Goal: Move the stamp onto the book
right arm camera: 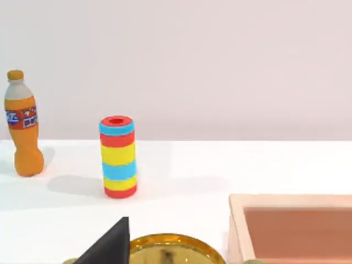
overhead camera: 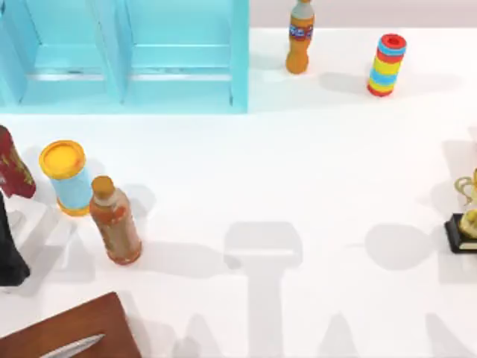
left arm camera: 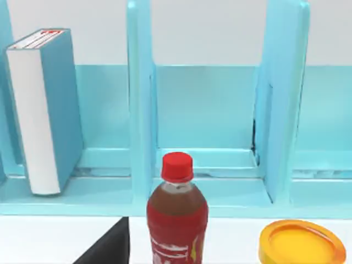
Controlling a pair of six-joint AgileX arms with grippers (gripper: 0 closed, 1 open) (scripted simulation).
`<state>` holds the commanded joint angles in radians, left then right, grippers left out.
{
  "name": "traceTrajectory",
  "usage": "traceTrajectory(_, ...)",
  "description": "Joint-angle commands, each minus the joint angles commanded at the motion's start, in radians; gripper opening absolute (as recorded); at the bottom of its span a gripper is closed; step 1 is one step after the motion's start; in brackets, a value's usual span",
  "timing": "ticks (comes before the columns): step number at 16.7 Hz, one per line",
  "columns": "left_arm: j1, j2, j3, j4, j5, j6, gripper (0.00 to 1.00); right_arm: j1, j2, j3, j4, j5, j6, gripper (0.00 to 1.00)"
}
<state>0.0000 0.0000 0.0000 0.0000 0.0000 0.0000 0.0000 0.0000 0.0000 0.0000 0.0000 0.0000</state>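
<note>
The stamp is out of view. The book (left arm camera: 49, 110) has a teal-blue cover and white page edges, and stands upright in a compartment of the light cyan cabinet (left arm camera: 140, 110). My left gripper (overhead camera: 9, 257) is a dark shape at the table's left edge, just in front of the dark red bottle (overhead camera: 13, 164) and well short of the cabinet (overhead camera: 149, 60). In the left wrist view a dark wedge of it (left arm camera: 107, 247) sits beside the red bottle (left arm camera: 177, 220). A dark wedge of my right gripper (right arm camera: 110, 245) lies near a gold trophy (right arm camera: 170, 250).
A yellow-lidded blue can (overhead camera: 67, 177) and a brown-orange bottle (overhead camera: 115, 221) stand at the left. A wooden board (overhead camera: 74, 328) lies at the front left. At the back stand an orange bottle (overhead camera: 300, 37) and a striped cylinder (overhead camera: 387, 65). The trophy (overhead camera: 466, 220) stands at the right edge, with a pink box (right arm camera: 297, 225) nearby.
</note>
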Motion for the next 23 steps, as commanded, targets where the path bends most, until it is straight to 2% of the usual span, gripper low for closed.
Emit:
traceTrajectory(5,0.017,0.062,0.031,0.040,0.026,0.001,1.00,0.000,0.000,0.000,0.000,0.000,0.000,1.00)
traceTrajectory(9,0.077,0.293,0.139,0.174,0.109,0.007,1.00,0.000,0.000,0.000,0.000,0.000,0.000,1.00)
traceTrajectory(23,0.437,1.805,0.769,0.917,0.497,0.063,1.00,0.000,0.000,0.000,0.000,0.000,0.000,1.00)
